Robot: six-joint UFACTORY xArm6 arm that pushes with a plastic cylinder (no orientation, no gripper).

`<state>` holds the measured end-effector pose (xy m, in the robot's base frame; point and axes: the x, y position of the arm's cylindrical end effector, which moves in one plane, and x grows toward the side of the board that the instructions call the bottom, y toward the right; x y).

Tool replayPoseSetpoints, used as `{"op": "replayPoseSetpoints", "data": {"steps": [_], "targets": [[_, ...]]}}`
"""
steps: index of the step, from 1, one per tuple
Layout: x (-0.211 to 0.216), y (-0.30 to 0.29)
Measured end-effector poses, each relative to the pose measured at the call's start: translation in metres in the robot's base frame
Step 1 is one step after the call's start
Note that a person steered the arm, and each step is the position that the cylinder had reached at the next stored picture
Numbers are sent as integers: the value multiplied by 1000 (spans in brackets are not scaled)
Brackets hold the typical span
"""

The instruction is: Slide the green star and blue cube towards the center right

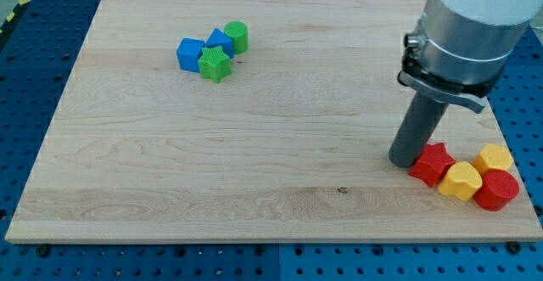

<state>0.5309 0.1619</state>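
Note:
The green star lies at the board's upper left, touching the blue cube on its left. A second blue block and a green cylinder sit just above and to the right of them in the same cluster. My tip rests on the board at the view's lower right, far from that cluster, right beside a red star.
A yellow hexagonal block, a red cylinder and another yellow block are grouped with the red star near the board's lower right corner. The wooden board lies on a blue perforated table.

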Motion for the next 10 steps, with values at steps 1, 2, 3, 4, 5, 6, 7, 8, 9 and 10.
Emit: {"op": "replayPoseSetpoints", "data": {"steps": [1,2,3,4,5,6,7,8,9,10], "targets": [[4,13],[6,8],[-21,-33],[-40,-107],[-67,-199],[-103,-301],[-149,-404],[-185,-398],[-197,-357],[-196,-321]]}}
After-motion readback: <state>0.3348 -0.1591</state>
